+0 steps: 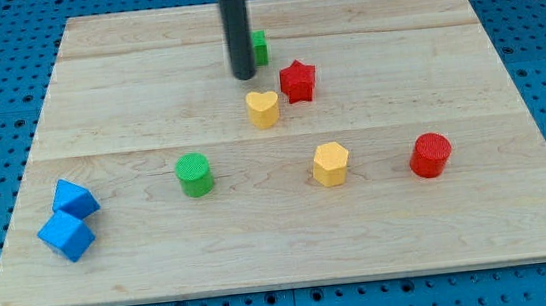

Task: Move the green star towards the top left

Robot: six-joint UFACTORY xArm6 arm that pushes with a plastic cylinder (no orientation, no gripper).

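My tip [243, 75] is the lower end of a dark rod that comes down from the view's top centre. A green block [260, 48], mostly hidden behind the rod, shows just right of it; its shape cannot be made out, though it may be the green star. The tip sits at the block's lower left, touching or nearly touching it. A green cylinder [194, 174] stands well below and to the left.
A red star [297, 80] and a yellow heart [263, 108] lie just below right of the tip. A yellow hexagon [330, 164] and a red cylinder [430, 155] sit lower right. A blue triangular block and a blue cube are at the wooden board's [124, 67] lower left.
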